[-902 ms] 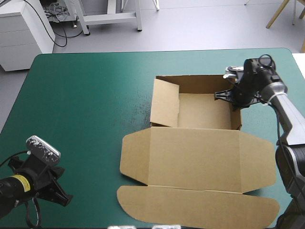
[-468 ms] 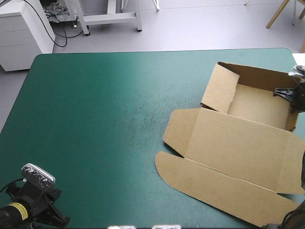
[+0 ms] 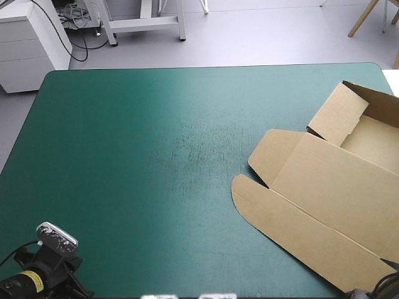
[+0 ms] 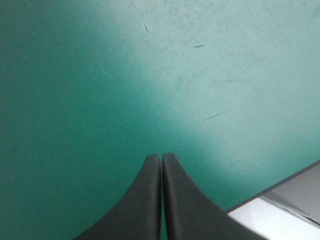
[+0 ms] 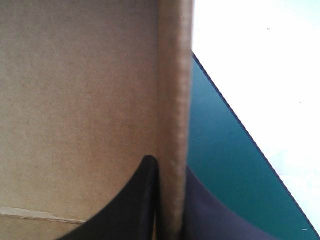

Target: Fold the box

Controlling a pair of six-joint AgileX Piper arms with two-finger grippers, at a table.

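We are looking down on the tabletop [image 3: 156, 124], and the brown box [image 3: 324, 180] is sitting far over at its right side, turned at an angle and running out past the right edge of the high view. Its tray [image 3: 377, 134] is standing open toward the far right corner, one side flap [image 3: 336, 112] is rising at a slant on the tray's left, and the lid [image 3: 336, 187] is lying flat on the teal-green cover [image 3: 112, 205], reaching toward the near side. The lid's long front flap [image 3: 293, 230], rounded at the end we can see, is lying flat along the box's nearest edge. In its own wrist view the right tool [image 5: 167, 167] is pinching the box: one black finger [image 5: 142, 200] is pressing the inner face of the board, the other [image 5: 210, 210] is sitting on the outside, and the raised wall [image 5: 175, 100] is running ahead between them. Just beyond that wall we are seeing a strip of cover, then the tabletop's edge and a white surface beside it. Down at the near left corner the left arm [image 3: 37, 280] is sitting low, well apart from the box. The left tool [image 4: 161, 159] is pressed together into one pointed arch, hovering over bare, scuffed cover with the tabletop's edge just beside it.
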